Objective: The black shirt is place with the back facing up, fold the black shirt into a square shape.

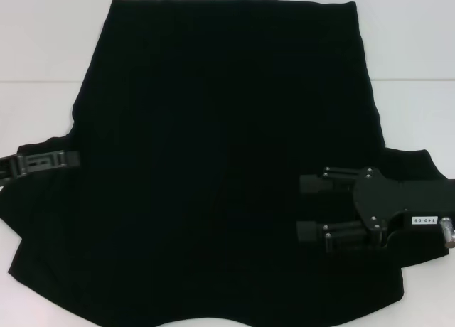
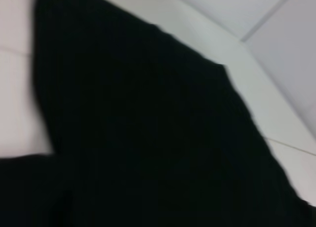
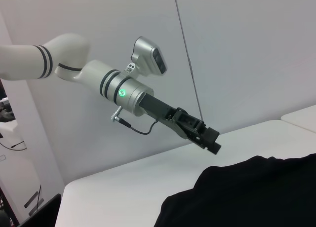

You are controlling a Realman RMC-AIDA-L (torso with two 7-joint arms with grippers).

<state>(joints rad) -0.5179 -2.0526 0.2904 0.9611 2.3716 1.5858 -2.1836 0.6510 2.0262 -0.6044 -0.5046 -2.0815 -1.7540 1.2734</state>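
The black shirt [image 1: 213, 170] lies spread flat on the white table [image 1: 43, 50], hem at the far side, sleeves toward me on both sides. It also shows in the left wrist view [image 2: 148, 138] and the right wrist view [image 3: 247, 197]. My right gripper [image 1: 306, 206] is open, lying sideways well above the cloth by the shirt's right sleeve, with nothing between its fingers. My left gripper [image 1: 71, 158] is at the shirt's left edge above the left sleeve, fingers open; in the right wrist view it [image 3: 213, 142] hangs slightly above the cloth and holds nothing.
White table surface [image 1: 412, 50] shows around the far half of the shirt. A seam in the table [image 1: 35, 83] runs across the far side. A pale wall [image 3: 247, 49] stands behind the left arm [image 3: 113, 84].
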